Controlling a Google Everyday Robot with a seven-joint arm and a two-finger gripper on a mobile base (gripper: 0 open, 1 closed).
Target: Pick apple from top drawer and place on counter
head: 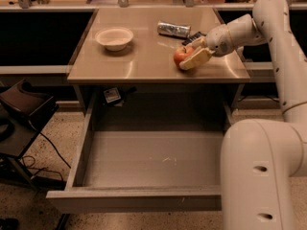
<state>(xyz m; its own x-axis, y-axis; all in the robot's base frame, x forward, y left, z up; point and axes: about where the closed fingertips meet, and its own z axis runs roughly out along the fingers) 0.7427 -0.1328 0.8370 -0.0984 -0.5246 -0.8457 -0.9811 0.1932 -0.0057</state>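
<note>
One cream two-finger gripper [188,55], right of the white round bowl [114,37]; jaws closed on a small red-and-yellow apple [181,54] low at the glossy beige tabletop [144,66]. Silver can [173,29] lies right of bowl. Wide grey top drawer [153,159] stands open below bowl, over speckled floor [144,222].

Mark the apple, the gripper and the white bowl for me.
apple [179,54], camera view, its red left side.
gripper [187,56], camera view, midway between fingertips shut on the apple over the counter [144,66].
white bowl [114,45], camera view, its front wall.
</note>
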